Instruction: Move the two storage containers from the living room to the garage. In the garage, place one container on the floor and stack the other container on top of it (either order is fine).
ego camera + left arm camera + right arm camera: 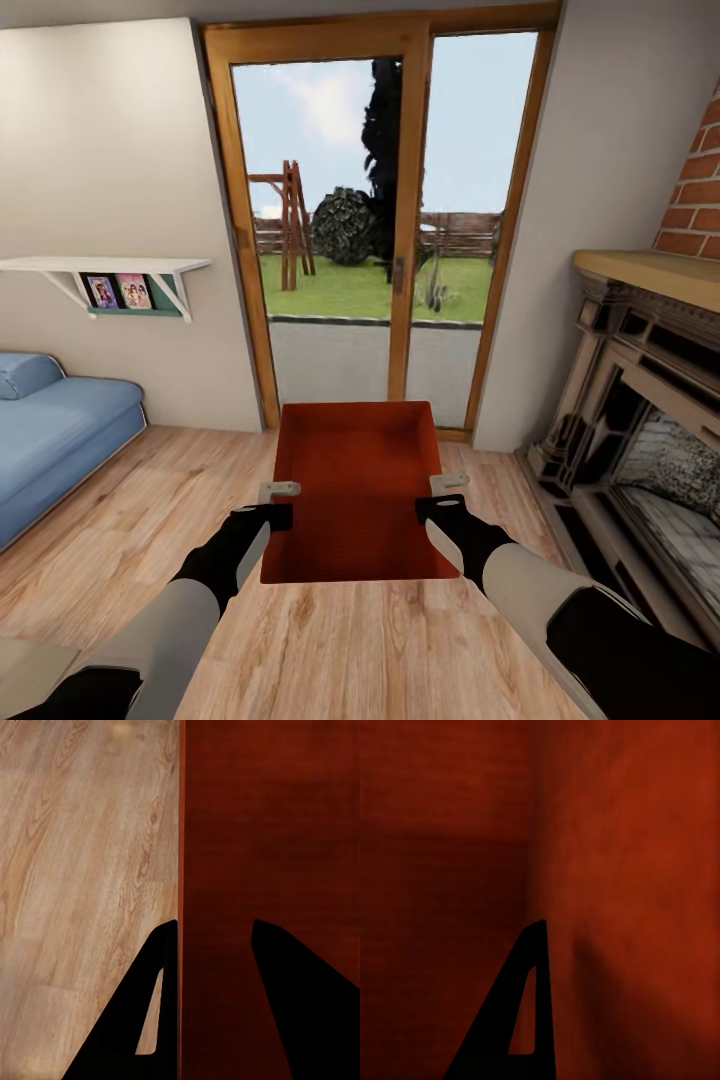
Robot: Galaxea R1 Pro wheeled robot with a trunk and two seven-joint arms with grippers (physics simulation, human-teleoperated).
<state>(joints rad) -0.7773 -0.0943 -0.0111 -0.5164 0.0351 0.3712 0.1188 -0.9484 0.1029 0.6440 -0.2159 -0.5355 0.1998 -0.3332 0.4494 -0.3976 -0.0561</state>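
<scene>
The orange-red storage container (357, 470) sits in the lower middle of the frame, over the light wood floor (150, 510). The left end effector (281, 503) pinches its left wall, 1 finger (142, 1012) outside and 1 inside. The right end effector (443, 495) pinches the right wall. A glass door (385, 220) stands behind, with a blue sofa (50, 440) at the left.
</scene>
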